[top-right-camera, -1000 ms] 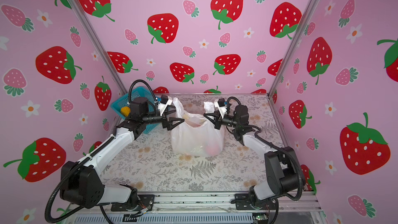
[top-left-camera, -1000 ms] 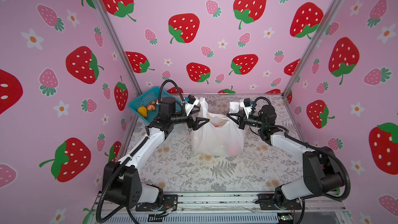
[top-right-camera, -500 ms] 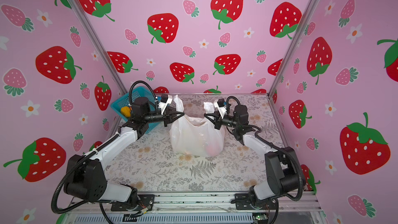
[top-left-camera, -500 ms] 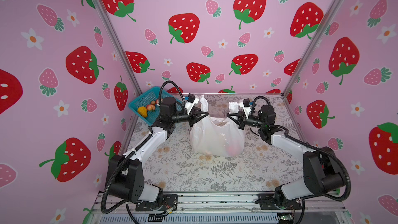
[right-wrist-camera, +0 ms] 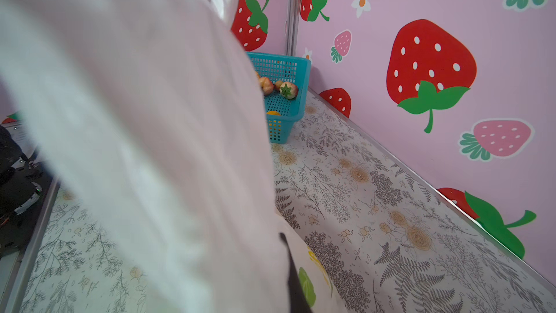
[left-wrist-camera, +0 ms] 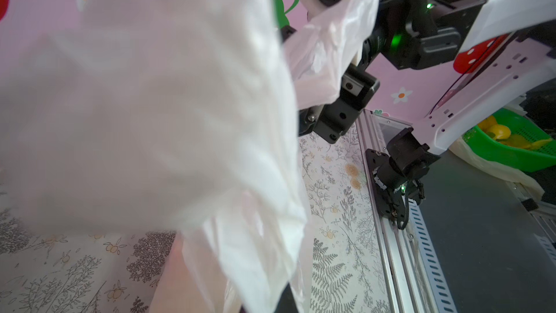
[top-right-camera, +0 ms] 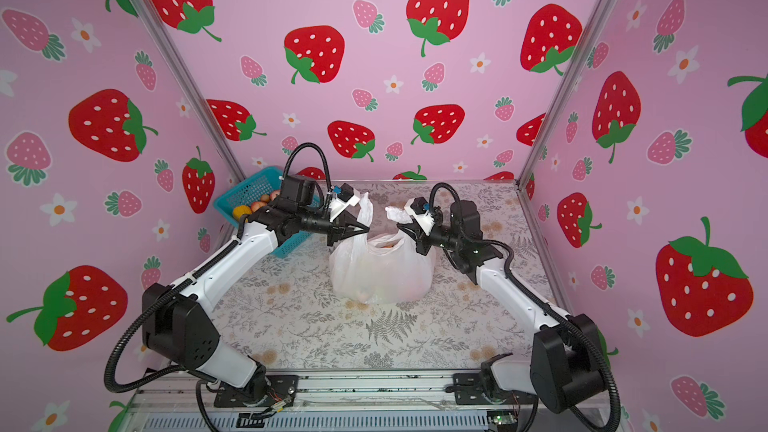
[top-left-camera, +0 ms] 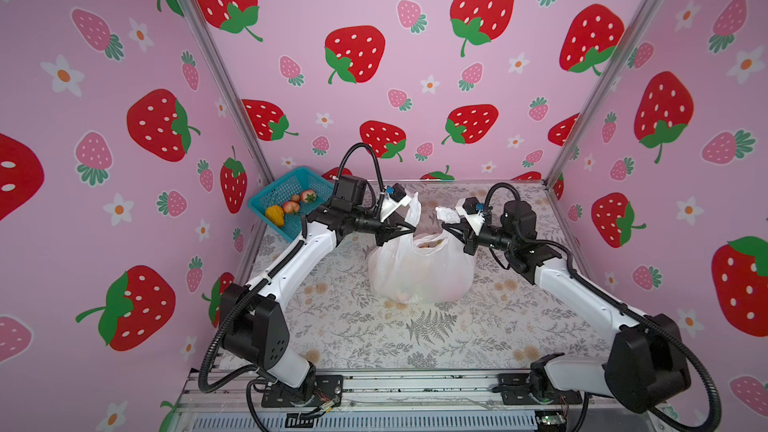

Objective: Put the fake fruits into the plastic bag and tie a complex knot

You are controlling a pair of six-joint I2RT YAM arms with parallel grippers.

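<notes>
The bag [top-left-camera: 419, 272] stands in the middle of the mat [top-left-camera: 415, 334], full and round, with fruits [top-left-camera: 428, 244] showing faintly at its mouth. The left gripper [top-left-camera: 410, 228] is at the left side of the bag's mouth, its jaws closed on the left handle [top-left-camera: 413, 206], whose end sticks up above them. The right gripper [top-left-camera: 449, 229] is at the right side of the mouth, jaws closed on the right handle [top-left-camera: 445, 214]. A basket [top-left-camera: 286, 201] with a few more fruits sits well apart from the bag, behind it to the left.

I judge this is the start of the knot: both handles are taken, but not yet crossed. To do it well, the arms should lift only a little, so the bag keeps its weight on the mat and does not tip. Then one handle should pass over the other above the mouth, slowly, with an even pull on both, because this thin film slips and tears easily
</notes>
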